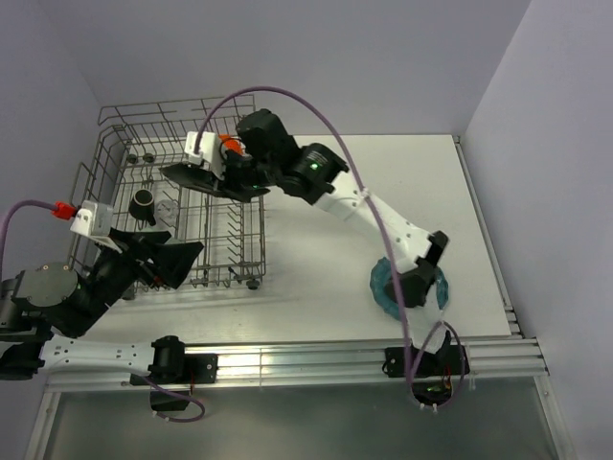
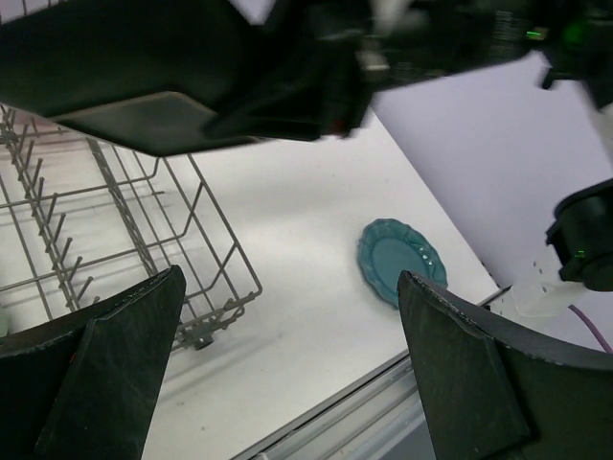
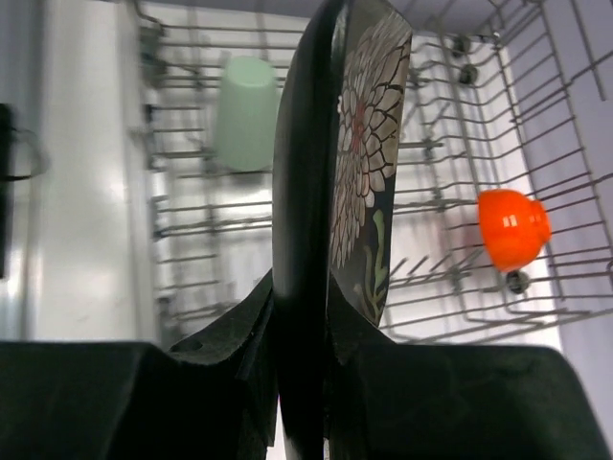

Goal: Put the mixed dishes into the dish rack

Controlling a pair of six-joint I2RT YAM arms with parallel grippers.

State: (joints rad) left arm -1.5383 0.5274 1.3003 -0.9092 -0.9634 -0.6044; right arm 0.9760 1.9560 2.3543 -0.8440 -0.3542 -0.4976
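dish rack [image 1: 182, 206]: grey wire, wheeled, set at the far left of the white table [image 1: 316, 240]. small dark mug [image 1: 143, 202] and small clear glass [image 1: 169, 208]: lodged side by side in the rack's left part. black plate [image 1: 192, 176]: held by the right gripper [image 1: 230, 180] above the rack's middle. teal scalloped plate [image 1: 386, 286]: laid flat on the table, partly hidden by the right arm. left gripper [image 1: 177, 259]: poised over the rack's near left corner.

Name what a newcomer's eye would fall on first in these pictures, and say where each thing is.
The black flowered plate stands out first, clamped between the right arm's fingers over the dish rack. Next come the orange bowl and pale green cup already inside the rack. A teal scalloped plate lies alone on the table near the right arm's base.
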